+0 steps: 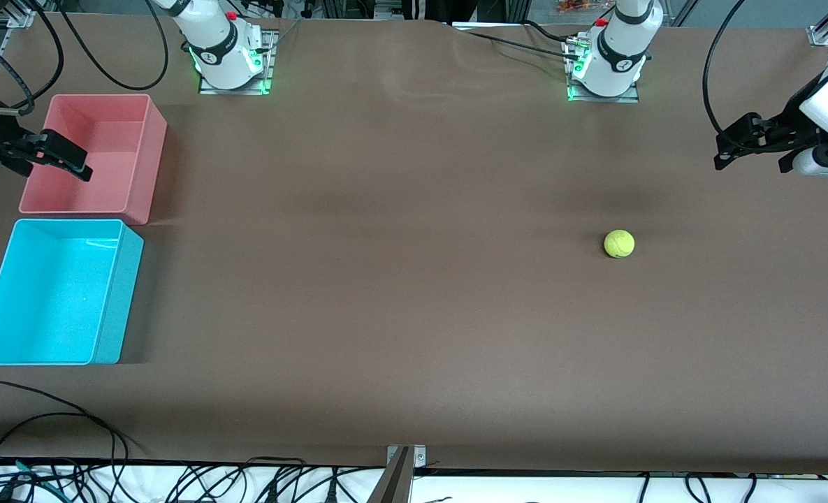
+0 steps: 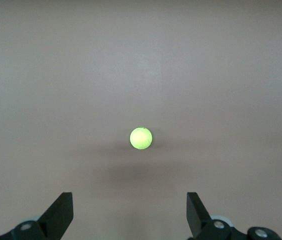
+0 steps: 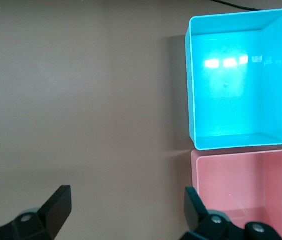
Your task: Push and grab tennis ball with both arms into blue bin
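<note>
The tennis ball (image 1: 619, 244) lies on the brown table toward the left arm's end. It also shows in the left wrist view (image 2: 141, 138), ahead of the fingers and apart from them. My left gripper (image 1: 749, 162) (image 2: 130, 210) is open and empty, up in the air at that end of the table. The blue bin (image 1: 117, 293) (image 3: 238, 80) stands empty at the right arm's end. My right gripper (image 1: 56, 168) (image 3: 127, 205) is open and empty, up in the air by the pink bin's edge.
A pink-red bin (image 1: 92, 154) (image 3: 241, 185) stands empty next to the blue bin, farther from the front camera. Cables (image 1: 50, 419) lie along the table's edge nearest the front camera. The two arm bases (image 1: 228, 52) (image 1: 606, 63) stand at the table's back edge.
</note>
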